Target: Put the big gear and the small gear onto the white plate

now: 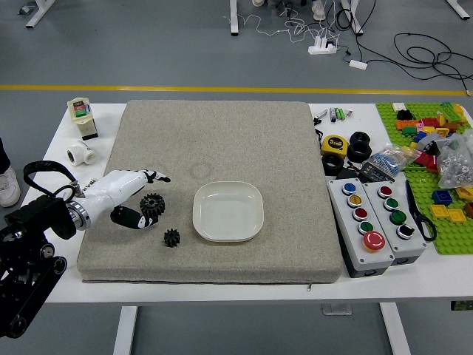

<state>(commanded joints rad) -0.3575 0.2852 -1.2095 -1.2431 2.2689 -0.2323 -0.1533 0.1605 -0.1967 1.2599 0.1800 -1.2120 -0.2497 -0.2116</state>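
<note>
Fingers point(157, 177) of left hand point(122, 188) stand spread beside big gear point(153, 205); off-centre closure may knock it into small gear point(172, 237).

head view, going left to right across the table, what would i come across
white pipe fitting → big gear → small gear → white plate → yellow tape measure → black scissors; left hand left out, as its fingers overlap the big gear's place in the order

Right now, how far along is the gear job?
Nothing looks done: the white rounded-square plate holds no gear. Nothing seems gripped; the left robot hand is open beside the big black toothed gear. That and the small black gear are left to place.
</note>
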